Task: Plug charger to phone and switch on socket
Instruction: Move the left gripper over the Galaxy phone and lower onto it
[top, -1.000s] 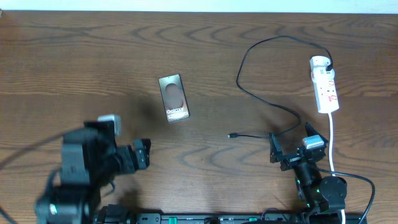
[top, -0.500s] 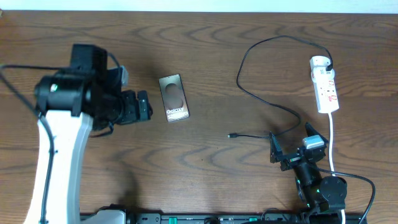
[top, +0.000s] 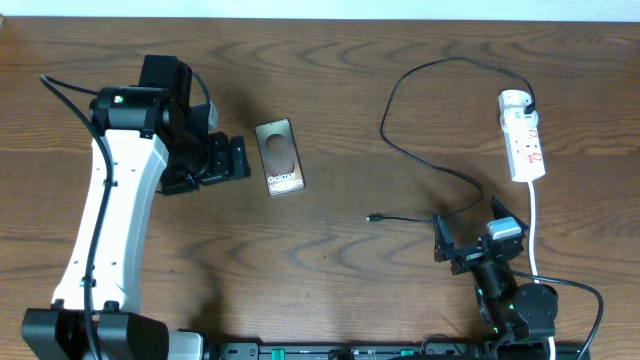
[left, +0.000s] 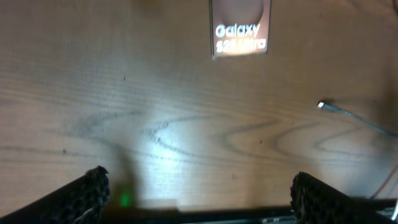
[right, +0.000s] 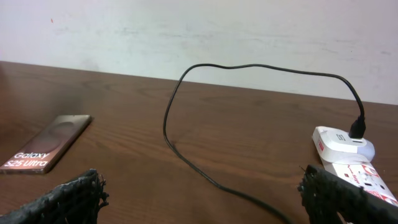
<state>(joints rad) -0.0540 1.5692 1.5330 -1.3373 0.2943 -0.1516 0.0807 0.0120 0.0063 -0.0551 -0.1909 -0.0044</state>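
Bronze-brown phone (top: 279, 157) is noted just beside the left gripper (top: 236, 160), jaws spread, empty. Right gripper (top: 472, 230) is likewise parted, empty, near the loose tip of the charger (top: 383, 122).

The dark brown wooden table (top: 400, 300) shows a swirling grain and meets a pale wall at its far edge. The phone (top: 279, 157) lies flat left of the middle, slightly turned, with its lettered end toward the near edge. At the right lies the socket (top: 526, 145), a white strip with red marks, set lengthwise from far to near. A round plug head (top: 514, 100) sits at its far end. The charger (top: 384, 125) runs from that head in a wide loop across the wood. Its connector tip (top: 371, 218) rests loose, well apart from the phone. A thick white cord (top: 533, 225) leaves the strip's near end.
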